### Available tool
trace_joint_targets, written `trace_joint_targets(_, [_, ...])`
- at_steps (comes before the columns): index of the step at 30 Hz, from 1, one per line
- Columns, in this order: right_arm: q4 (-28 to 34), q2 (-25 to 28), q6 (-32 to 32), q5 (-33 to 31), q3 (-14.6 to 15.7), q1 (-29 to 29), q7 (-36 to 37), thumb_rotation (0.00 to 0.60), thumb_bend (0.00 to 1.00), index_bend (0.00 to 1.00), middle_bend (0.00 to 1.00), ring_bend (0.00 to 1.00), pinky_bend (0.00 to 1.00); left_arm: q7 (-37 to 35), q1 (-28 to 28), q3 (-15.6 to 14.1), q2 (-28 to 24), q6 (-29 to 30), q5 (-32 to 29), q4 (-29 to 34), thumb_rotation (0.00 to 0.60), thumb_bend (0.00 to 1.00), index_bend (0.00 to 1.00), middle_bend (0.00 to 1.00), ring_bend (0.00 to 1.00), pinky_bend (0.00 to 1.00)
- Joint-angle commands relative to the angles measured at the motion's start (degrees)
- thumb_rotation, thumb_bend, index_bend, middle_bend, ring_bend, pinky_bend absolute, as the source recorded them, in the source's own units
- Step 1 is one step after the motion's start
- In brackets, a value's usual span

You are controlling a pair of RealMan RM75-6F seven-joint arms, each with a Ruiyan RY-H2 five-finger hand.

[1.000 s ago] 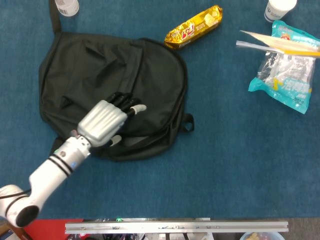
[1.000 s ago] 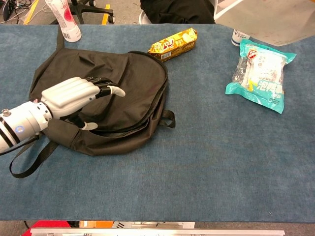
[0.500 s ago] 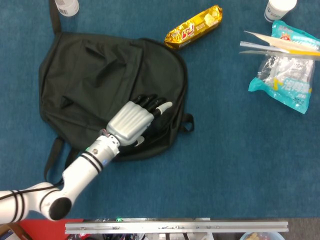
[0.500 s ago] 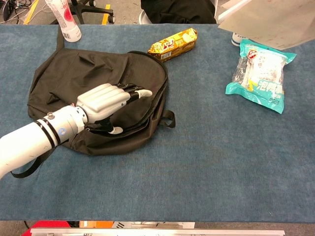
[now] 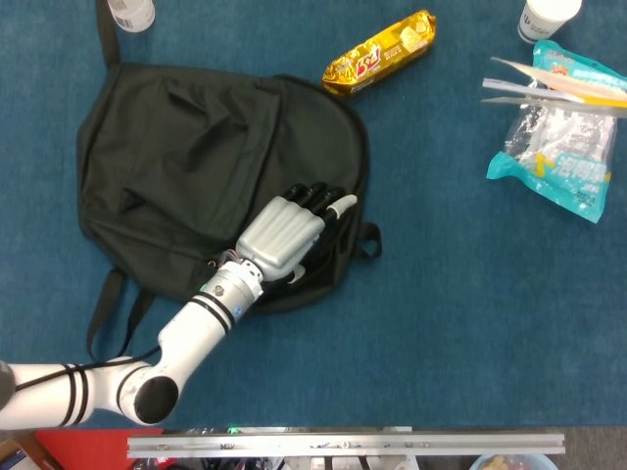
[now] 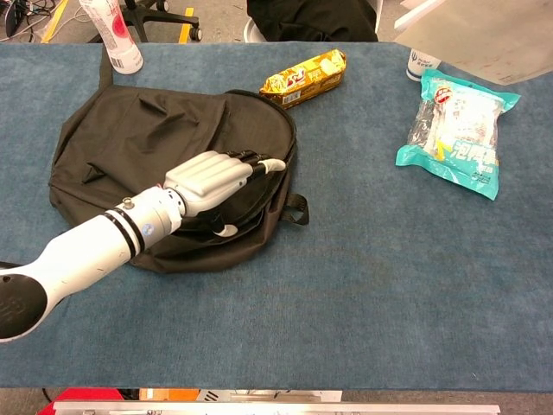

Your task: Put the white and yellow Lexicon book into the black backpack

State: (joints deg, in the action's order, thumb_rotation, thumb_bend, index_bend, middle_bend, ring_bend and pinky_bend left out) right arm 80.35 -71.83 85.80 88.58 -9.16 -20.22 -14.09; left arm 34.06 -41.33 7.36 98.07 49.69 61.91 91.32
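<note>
The black backpack [image 5: 186,147] lies flat on the blue table, also seen in the chest view [image 6: 147,130]. My left hand [image 5: 289,230] rests on its right part, fingers stretched toward the zip edge and holding nothing; the chest view shows it too [image 6: 216,177]. The white and yellow Lexicon book [image 5: 558,88] hovers edge-on at the upper right above a teal bag. In the chest view the book [image 6: 492,39] is a pale slab at the top right corner. What holds it is out of frame. My right hand is not visible.
A gold snack pack [image 5: 380,52] lies just beyond the backpack. A teal snack bag [image 5: 563,157] and a white cup [image 5: 545,18] sit at the far right. A white bottle [image 6: 112,35] stands at the far left. A metal rail [image 5: 343,446] runs along the near edge.
My left hand has slid rightward across the backpack, from its middle to its right zip edge. The book has drifted slightly to the right.
</note>
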Motion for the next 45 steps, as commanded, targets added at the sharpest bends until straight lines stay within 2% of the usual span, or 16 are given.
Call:
trace_joint_targets(1, [0.02, 0.06, 0.02, -0.01, 0.06, 0.15, 0.11, 0.6, 0.46, 0.87, 0.71, 0.59, 0.7, 0.17, -0.78, 0.52, 1.36, 0.58, -1.57, -0.69, 0.6, 0.17, 0.01, 0.06, 0.06, 0.15])
trace_joint_targets(9, [0.26, 0.34, 0.32, 0.19, -0.1, 0.4, 0.15, 0.6, 0.46, 0.87, 0.71, 0.59, 0.7, -0.36, -1.96, 3.03, 5.22, 4.26, -4.43, -4.4, 0.6, 0.17, 0.01, 0.07, 0.06, 0.15])
trace_joint_targets(13, [0.48, 0.38, 0.36, 0.27, -0.19, 0.46, 0.07, 0.6, 0.46, 0.87, 0.71, 0.59, 0.7, -0.89, -2.13, 3.99, 6.7, 6.12, -5.54, -6.34, 0.6, 0.17, 0.03, 0.09, 0.08, 0.18])
trace_joint_targets(16, [0.62, 0.4, 0.43, 0.33, -0.22, 0.52, 0.07, 0.6, 0.46, 0.87, 0.71, 0.59, 0.7, -1.81, -1.87, 4.56, 7.86, 7.57, -6.15, -7.9, 0.6, 0.17, 0.09, 0.14, 0.12, 0.25])
trace_joint_targets(19, [0.71, 0.45, 0.48, 0.37, -0.22, 0.62, 0.02, 0.6, 0.46, 0.87, 0.71, 0.59, 0.7, -3.59, -1.35, 5.15, 8.96, 9.49, -5.59, -9.47, 0.6, 0.19, 0.2, 0.22, 0.22, 0.36])
trace_joint_targets(23, [0.81, 0.44, 0.64, 0.39, -0.27, 0.77, 0.18, 0.6, 0.46, 0.88, 0.71, 0.59, 0.7, -6.22, -0.56, 5.49, 9.65, 11.63, -3.82, -11.15, 0.6, 0.31, 0.36, 0.37, 0.4, 0.56])
trace_joint_targets(27, [0.9, 0.46, 0.68, 0.61, -0.18, 0.87, 0.26, 0.6, 0.46, 0.88, 0.71, 0.59, 0.7, -8.72, 0.34, 5.35, 8.95, 13.37, -1.35, -11.41, 0.6, 0.35, 0.49, 0.52, 0.55, 0.72])
trace_joint_targets(32, [1.12, 0.67, 0.65, 1.11, -0.01, 0.85, 0.46, 0.6, 0.46, 0.88, 0.71, 0.59, 0.7, -10.75, 1.29, 4.99, 6.44, 14.75, 1.44, -9.44, 0.6, 0.35, 0.53, 0.57, 0.58, 0.79])
trace_joint_targets(38, [1.65, 0.53, 0.22, 3.4, 0.94, 0.23, 0.27, 0.6, 0.46, 0.88, 0.71, 0.59, 0.7, -12.78, 2.85, 4.66, 0.5, 17.08, 5.69, -4.09, 0.6, 0.36, 0.55, 0.62, 0.65, 0.88])
trace_joint_targets(45, [2.8, 0.6, -0.17, 5.57, 1.32, -0.71, -0.78, 0.6, 0.46, 0.88, 0.71, 0.59, 0.7, -13.3, 3.57, 6.01, -2.09, 18.84, 6.28, -2.6, 0.6, 0.4, 0.62, 0.73, 0.76, 1.0])
